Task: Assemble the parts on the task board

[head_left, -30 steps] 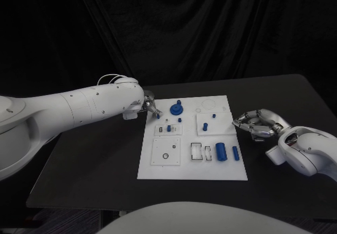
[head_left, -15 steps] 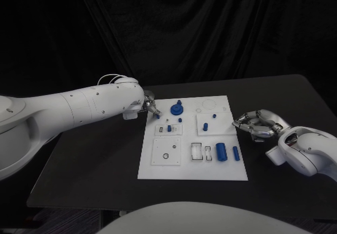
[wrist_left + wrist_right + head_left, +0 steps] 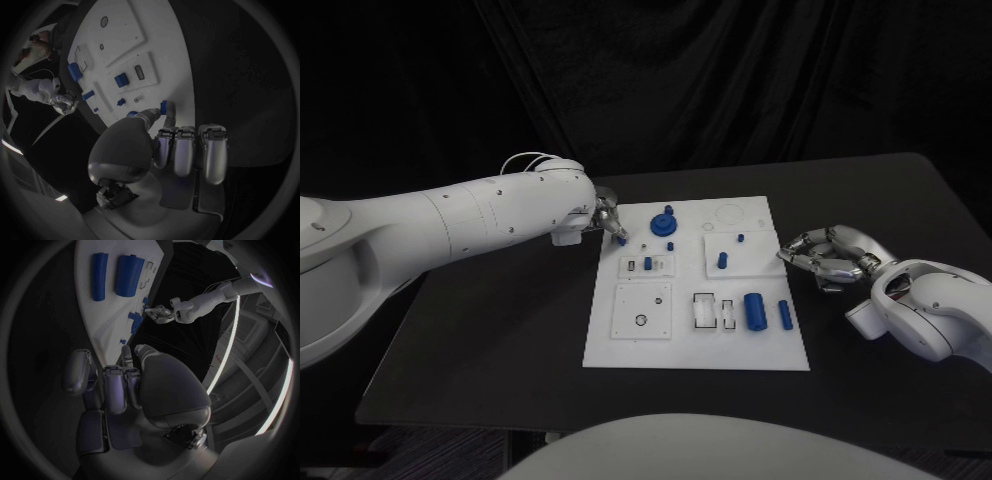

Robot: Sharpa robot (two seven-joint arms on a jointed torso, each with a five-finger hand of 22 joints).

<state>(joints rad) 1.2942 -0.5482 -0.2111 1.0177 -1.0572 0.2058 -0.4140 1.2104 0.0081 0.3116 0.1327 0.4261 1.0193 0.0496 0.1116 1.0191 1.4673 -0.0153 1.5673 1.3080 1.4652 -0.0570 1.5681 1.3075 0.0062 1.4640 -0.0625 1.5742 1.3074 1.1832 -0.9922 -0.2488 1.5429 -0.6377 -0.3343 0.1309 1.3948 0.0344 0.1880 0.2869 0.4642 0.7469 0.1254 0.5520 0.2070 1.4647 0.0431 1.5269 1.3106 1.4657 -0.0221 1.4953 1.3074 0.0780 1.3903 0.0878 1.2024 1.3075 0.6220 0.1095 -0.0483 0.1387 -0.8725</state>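
The white task board (image 3: 692, 352) lies mid-table. My left hand (image 3: 606, 220) hovers over its far left corner and pinches a small blue part (image 3: 620, 238) between thumb and fingertip; the left wrist view shows that part (image 3: 164, 107) held just above the board (image 3: 147, 25). A blue round knob (image 3: 662, 222) stands close beside it. Small blue pegs (image 3: 721, 260) stand in the middle blocks. A thick blue cylinder (image 3: 753, 311) and a thinner one (image 3: 785, 314) lie near the board's right edge. My right hand (image 3: 826, 256) hovers over the table right of the board, fingers curled in, holding nothing.
A small dark ring (image 3: 639, 321) lies on the square block at the board's near left. White slotted pieces (image 3: 704, 311) sit beside the thick cylinder. Black table (image 3: 502, 330) spreads bare on both sides of the board.
The left hand has shifted very slightly at the board's far left corner, and the blue part now shows at its fingertips. The right hand has not moved.
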